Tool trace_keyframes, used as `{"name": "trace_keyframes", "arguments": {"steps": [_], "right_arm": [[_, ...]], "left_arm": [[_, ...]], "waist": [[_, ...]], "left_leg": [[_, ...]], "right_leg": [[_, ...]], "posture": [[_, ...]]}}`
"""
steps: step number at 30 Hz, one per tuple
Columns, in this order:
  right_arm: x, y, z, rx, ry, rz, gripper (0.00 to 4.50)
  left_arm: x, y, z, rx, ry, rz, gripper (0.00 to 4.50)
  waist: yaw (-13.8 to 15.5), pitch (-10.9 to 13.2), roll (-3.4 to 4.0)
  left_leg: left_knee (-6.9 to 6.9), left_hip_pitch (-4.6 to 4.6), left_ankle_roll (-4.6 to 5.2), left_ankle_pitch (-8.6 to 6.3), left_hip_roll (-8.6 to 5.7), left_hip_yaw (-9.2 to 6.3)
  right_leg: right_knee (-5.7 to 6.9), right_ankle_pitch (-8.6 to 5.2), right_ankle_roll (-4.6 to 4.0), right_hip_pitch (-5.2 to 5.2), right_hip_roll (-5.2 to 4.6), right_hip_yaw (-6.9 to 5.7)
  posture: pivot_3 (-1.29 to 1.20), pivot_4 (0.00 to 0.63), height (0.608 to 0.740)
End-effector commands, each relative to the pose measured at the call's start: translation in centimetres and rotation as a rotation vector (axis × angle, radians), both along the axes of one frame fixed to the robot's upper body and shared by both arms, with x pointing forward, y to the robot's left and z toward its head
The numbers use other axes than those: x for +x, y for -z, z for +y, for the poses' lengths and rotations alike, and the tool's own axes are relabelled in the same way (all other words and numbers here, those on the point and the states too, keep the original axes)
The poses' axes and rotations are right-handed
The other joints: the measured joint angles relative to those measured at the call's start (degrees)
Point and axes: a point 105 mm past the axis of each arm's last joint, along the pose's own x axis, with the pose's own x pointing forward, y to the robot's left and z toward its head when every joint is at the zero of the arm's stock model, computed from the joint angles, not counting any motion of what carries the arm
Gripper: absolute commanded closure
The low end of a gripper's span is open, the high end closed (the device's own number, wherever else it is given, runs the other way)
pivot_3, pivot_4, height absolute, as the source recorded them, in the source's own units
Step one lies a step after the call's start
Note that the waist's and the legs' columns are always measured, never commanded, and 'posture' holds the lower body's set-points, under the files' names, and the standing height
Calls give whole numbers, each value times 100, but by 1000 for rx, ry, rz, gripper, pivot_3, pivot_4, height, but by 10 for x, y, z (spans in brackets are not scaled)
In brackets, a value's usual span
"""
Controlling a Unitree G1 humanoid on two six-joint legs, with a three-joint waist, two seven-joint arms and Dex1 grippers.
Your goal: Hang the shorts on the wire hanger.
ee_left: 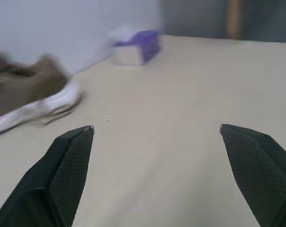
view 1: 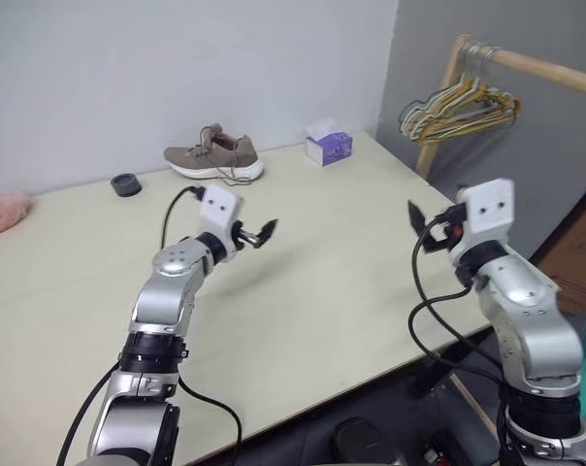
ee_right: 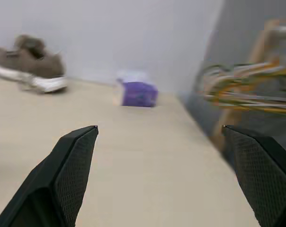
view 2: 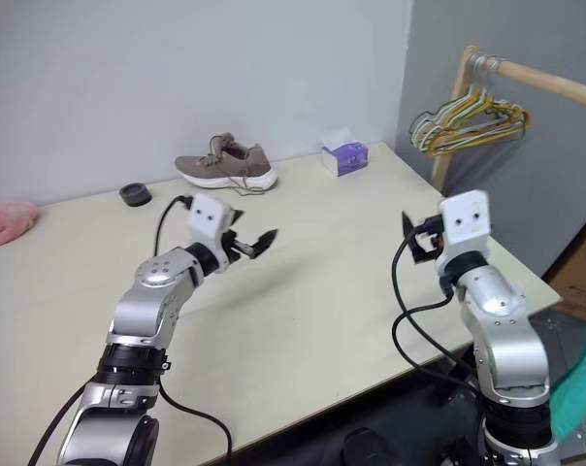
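Note:
A strip of teal-green cloth, the shorts [view 2: 576,388], shows at the lower right edge, beyond the table and beside my right arm; most of it is cut off. The wire hanger is in view. My left gripper [view 1: 261,233] hovers over the middle of the table, pointing toward the far side, open and empty; its fingers [ee_left: 69,161] stand wide apart. My right gripper [view 1: 425,228] is raised over the table's right part, also open and empty, with its fingertips [ee_right: 79,156] far apart.
On the beige table [view 1: 322,301] lie a brown shoe [view 1: 213,155], a purple tissue box [view 1: 329,147], a small black ring [view 1: 126,184] and a pink fuzzy cloth [view 1: 4,211]. A bunch of yellow, green and grey hangers [view 1: 458,112] hangs on a wooden rail [view 1: 536,66] at the right.

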Motion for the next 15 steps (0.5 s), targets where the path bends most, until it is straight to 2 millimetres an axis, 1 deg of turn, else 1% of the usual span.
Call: {"name": "trace_keyframes", "arguments": {"steps": [1, 4, 7, 8, 12, 15], "right_arm": [[5, 2, 20, 53, -92, -44, 44], [14, 19, 28, 68, -104, -12, 44], [21, 42, 28, 100, -89, 53, 44], [22, 46, 28, 100, -90, 61, 44], [31, 58, 26, 114, -95, 98, 44], [37, 58, 26, 118, -108, 97, 44]], "left_arm": [[-9, -9, 37, -48, -201, -56, 0], [-24, 3, 48, -36, -242, -53, 0], [-40, 19, 61, -35, -310, -24, 0], [-44, 22, 64, -35, -327, -20, 0], [-62, 36, 75, -93, -404, 6, 0], [-72, 43, 79, -107, -435, 13, 0]], "waist": [[124, -5, -7], [346, -4, -6], [631, -5, -8], [730, -5, -8], [1083, -7, -10], [1246, -7, -10]], "left_leg": [[-1, 1, 0, 0, 3, -2], [-3, -1, -1, -1, 4, -5], [-3, -9, -3, -1, 4, -6], [-2, -17, -3, -1, 4, -6], [0, -29, -5, -1, 3, -6], [-1, -27, -5, -2, 3, -4]], "right_leg": [[0, 1, -1, -1, 0, -1], [1, 17, -29, -5, 1, -5], [0, 24, -41, -12, 1, -7], [0, 27, -47, -20, 1, -6], [0, 34, -57, -32, 0, -9], [3, 38, -64, -32, 1, -9]], "posture": [[-239, 0, 740], [-195, 0, 740], [-155, 0, 740], [-155, 0, 740], [-113, 0, 740], [-91, 0, 740]]}}
